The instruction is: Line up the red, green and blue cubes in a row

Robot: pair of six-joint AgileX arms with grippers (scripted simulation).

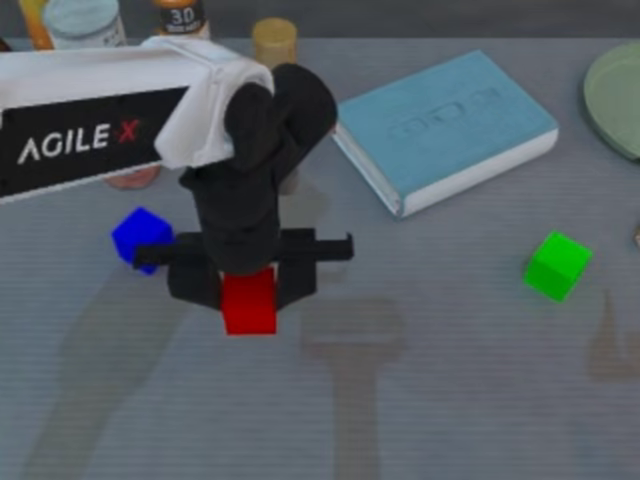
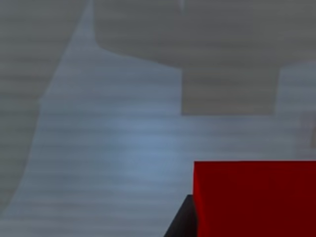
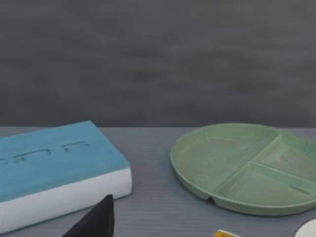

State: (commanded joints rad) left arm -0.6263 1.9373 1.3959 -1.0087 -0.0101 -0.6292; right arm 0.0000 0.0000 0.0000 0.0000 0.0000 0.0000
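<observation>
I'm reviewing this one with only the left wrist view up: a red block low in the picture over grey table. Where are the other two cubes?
Observer: In the top view, the blue cube sits just left of the left gripper, and the green cube lies far off on the table's right side.
Operator: Is the red one held?
Observer: The red cube sits between the left gripper's fingers; a shadow on the table right of it suggests it is lifted.
Operator: And the right arm?
Observer: Not in the top view. Its wrist camera shows a light-blue book and a green divided plate.
</observation>
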